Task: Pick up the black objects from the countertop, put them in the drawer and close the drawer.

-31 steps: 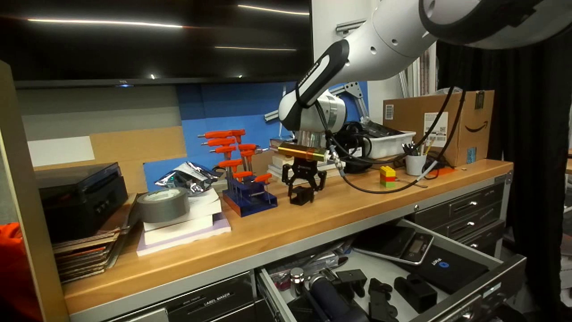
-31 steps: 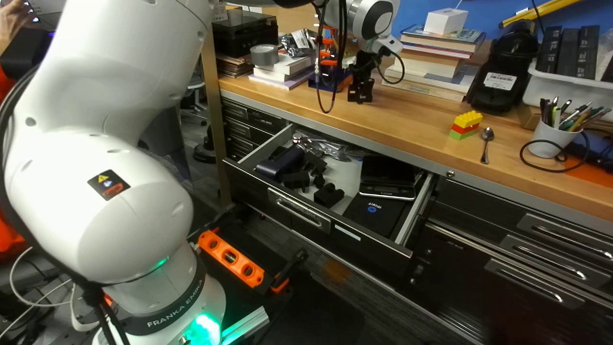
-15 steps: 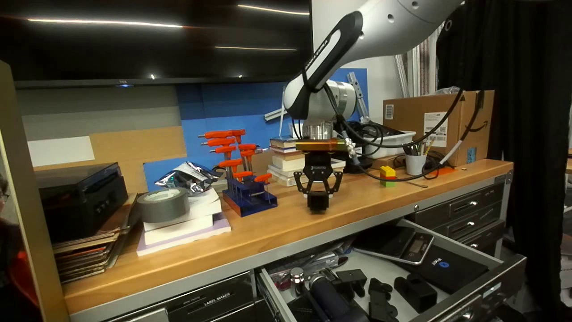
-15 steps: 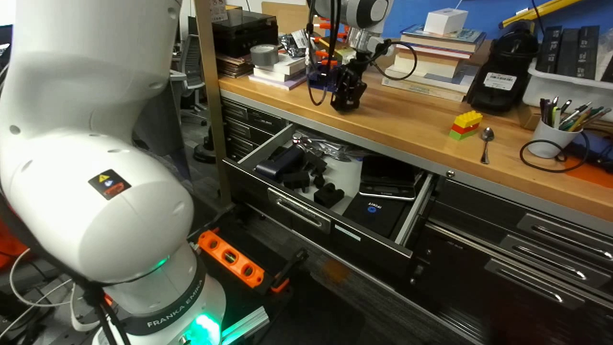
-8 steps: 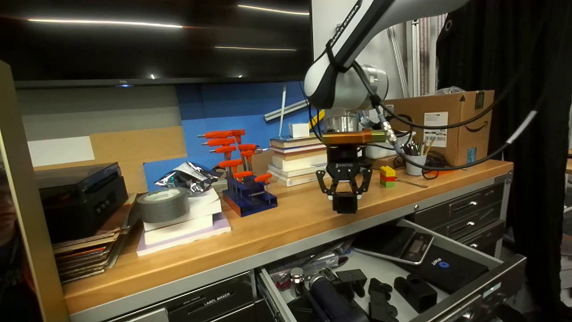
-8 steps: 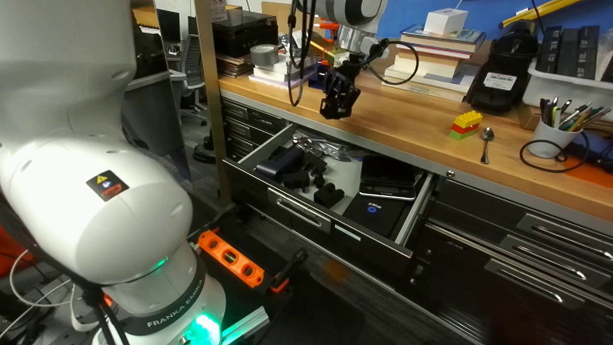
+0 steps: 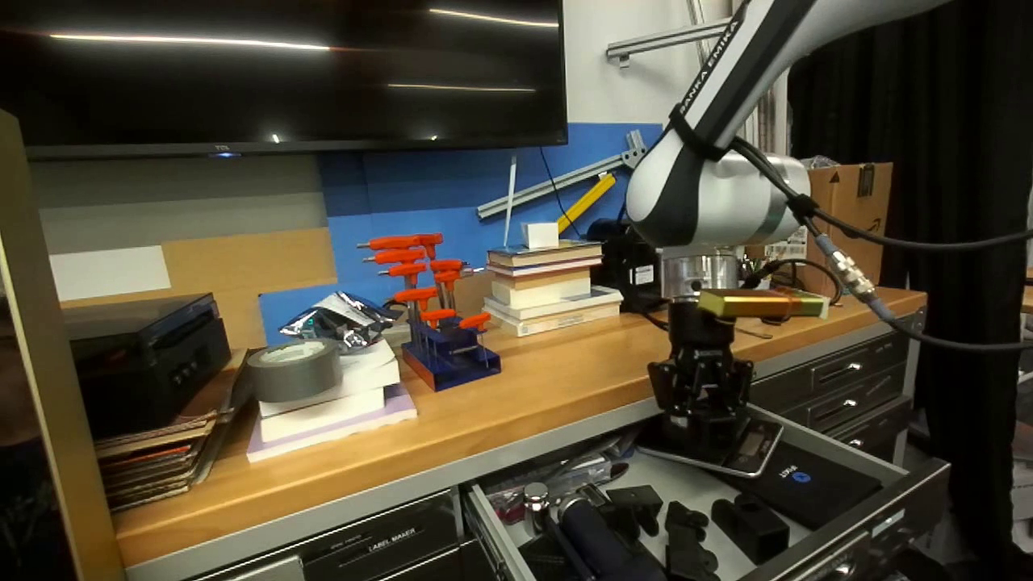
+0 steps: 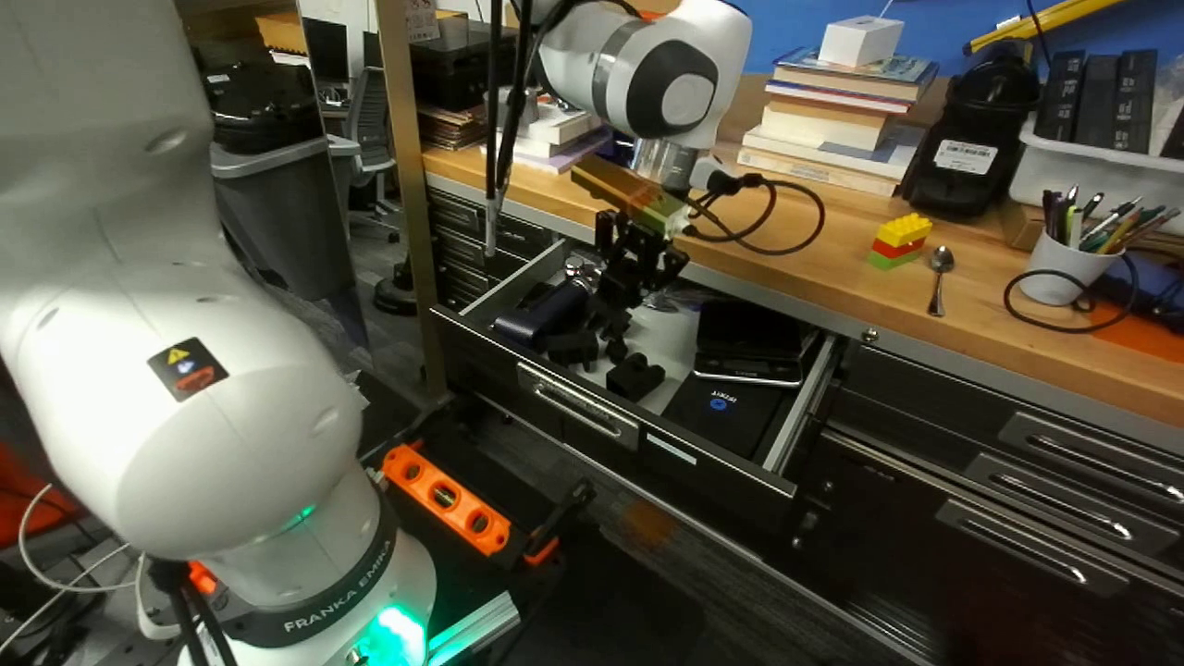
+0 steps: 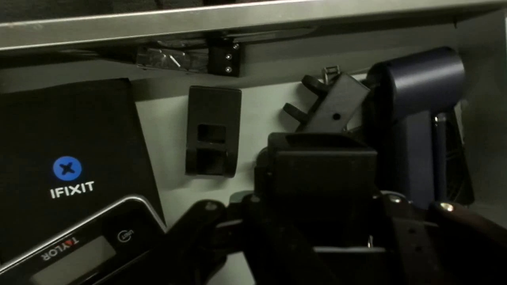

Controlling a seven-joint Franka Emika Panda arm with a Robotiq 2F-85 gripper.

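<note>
The fingers of the gripper [image 7: 704, 426] pinch a matte black block [image 9: 324, 174], squarish with a hollow face, over the pulled-out drawer [image 8: 481, 356]. More black objects lie on the drawer's smooth, pale floor: a holder [image 9: 214, 111] with two rectangular windows, an angular bracket [image 9: 338, 101] with rounded lugs, and a second bracket [image 7: 635, 502] close by. Next to them is a dark blue tool [image 9: 424, 85] with a satin cylindrical barrel; toward the opposite side wall are a flat iFixit case [image 9: 79, 130] and a Taylor digital scale [image 9: 85, 261], its shiny rim overlapping the case.

The worktop [image 7: 484, 420] is a light-brown wooden slab, faintly glossy, on a dark metal cabinet [image 8: 925, 555]. A large black television [image 7: 274, 81] sits above the blue wall panel [image 7: 403, 194], and a black curtain [image 7: 968, 347] falls beyond one end.

By the worktop's back edge a stack of books [image 7: 541, 294] carries a small white box [image 7: 541, 235]; near it a blue stand [image 7: 444, 373] holds orange-red T-handle hex keys [image 7: 416, 294]. Toward one end, a roll of grey duct tape [image 7: 294, 375] rests on other volumes [image 7: 331, 415]. Toward the other, a metal spoon [image 8: 939, 277] lies between a toy-brick stack [image 8: 899, 242] and a white cup [image 8: 1064, 268] of pens.

In an exterior view the arm [image 7: 726, 194] hides part of a cardboard box [image 7: 843, 194]. In the wrist view the held block covers some of the drawer's contents; whether it touches them I cannot tell.
</note>
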